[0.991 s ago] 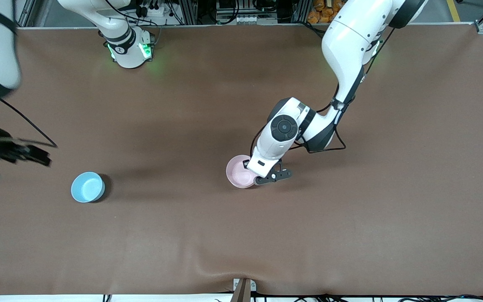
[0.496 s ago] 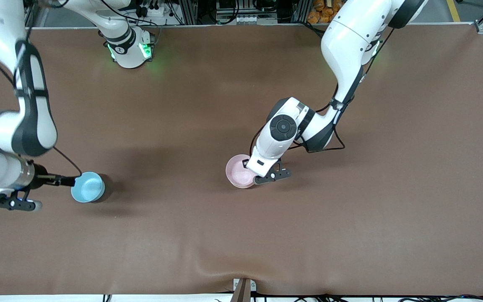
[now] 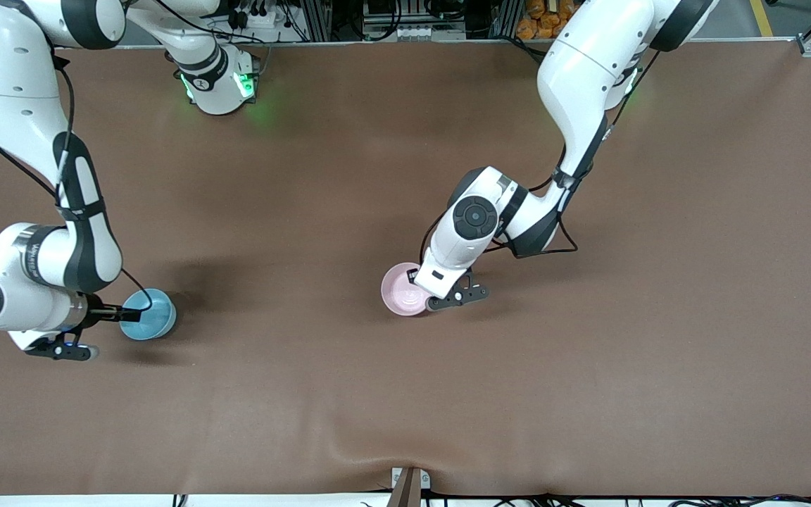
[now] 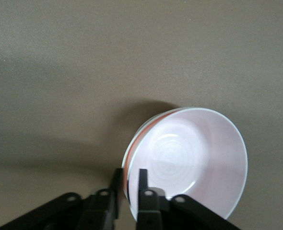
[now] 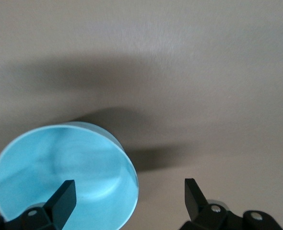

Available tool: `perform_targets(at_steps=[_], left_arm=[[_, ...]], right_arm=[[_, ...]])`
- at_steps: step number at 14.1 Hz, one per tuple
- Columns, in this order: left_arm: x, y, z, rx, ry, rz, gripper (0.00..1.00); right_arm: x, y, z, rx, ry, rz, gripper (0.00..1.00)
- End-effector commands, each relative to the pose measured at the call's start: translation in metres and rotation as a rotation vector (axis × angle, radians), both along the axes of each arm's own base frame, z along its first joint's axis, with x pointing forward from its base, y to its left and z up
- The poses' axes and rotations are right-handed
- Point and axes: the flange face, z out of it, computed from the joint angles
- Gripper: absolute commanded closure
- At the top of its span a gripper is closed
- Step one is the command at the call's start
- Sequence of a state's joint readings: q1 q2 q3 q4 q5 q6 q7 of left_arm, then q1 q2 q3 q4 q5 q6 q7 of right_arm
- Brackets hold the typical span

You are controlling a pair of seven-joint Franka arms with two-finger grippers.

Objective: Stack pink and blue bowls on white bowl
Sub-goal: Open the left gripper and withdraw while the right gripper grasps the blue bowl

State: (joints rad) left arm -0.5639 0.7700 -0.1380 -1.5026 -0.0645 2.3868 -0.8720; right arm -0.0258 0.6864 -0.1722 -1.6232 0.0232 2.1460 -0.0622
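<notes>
The pink bowl (image 3: 400, 290) rests mid-table; in the left wrist view its pale inside (image 4: 194, 158) sits nested in the white bowl, whose rim (image 4: 135, 136) shows just outside it. My left gripper (image 3: 421, 291) (image 4: 130, 172) straddles that rim, slightly open, one finger inside and one outside. The blue bowl (image 3: 153, 315) (image 5: 50, 172) stands alone toward the right arm's end of the table. My right gripper (image 3: 131, 313) (image 5: 128, 184) is wide open at its rim, one finger over the bowl's inside and the other over the bare table beside it.
The brown table mat (image 3: 588, 366) has a raised wrinkle near its front edge (image 3: 356, 454). The arm bases (image 3: 217, 84) stand along the edge farthest from the front camera. A cable loops beside the left wrist (image 3: 553, 246).
My right arm has swung in from the table's end and come down at the blue bowl. My left gripper's fingers have parted a little at the pink bowl's rim.
</notes>
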Motion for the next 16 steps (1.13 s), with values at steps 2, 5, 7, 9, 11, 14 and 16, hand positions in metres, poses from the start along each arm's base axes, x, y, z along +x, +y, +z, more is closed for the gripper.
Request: perform_targets(at_steps=[2,5,7,9,11,14,16], left_arm=[[0.003,-0.003,0.008,-0.023,-0.009,0.026,0.00],[0.009,0.001,0.024,-0.030,-0.028,0.031,0.00],[0.016,0.010,0.048,-0.026,-0.046,0.040,0.00],[0.024,0.025,0.075,-0.009,-0.057,0.056,0.00],[0.038,0.050,0.096,0.026,-0.068,0.074,0.00],[0.050,0.080,0.126,0.122,-0.120,0.044,0.00],[0.060,0.107,0.142,0.161,-0.124,0.050,0.00]], right_arm=[[-0.009,-0.003,-0.019,0.035,0.019,-0.017,0.00],[-0.010,-0.006,-0.021,0.049,0.018,-0.036,0.35],[-0.010,-0.009,-0.021,0.051,0.017,-0.042,1.00],[-0.010,-0.009,-0.021,0.063,0.011,-0.054,1.00],[-0.009,-0.009,-0.020,0.063,0.009,-0.055,1.00],[-0.007,-0.007,-0.017,0.064,0.003,-0.052,1.00],[-0.004,-0.005,-0.011,0.066,-0.009,-0.050,1.00]])
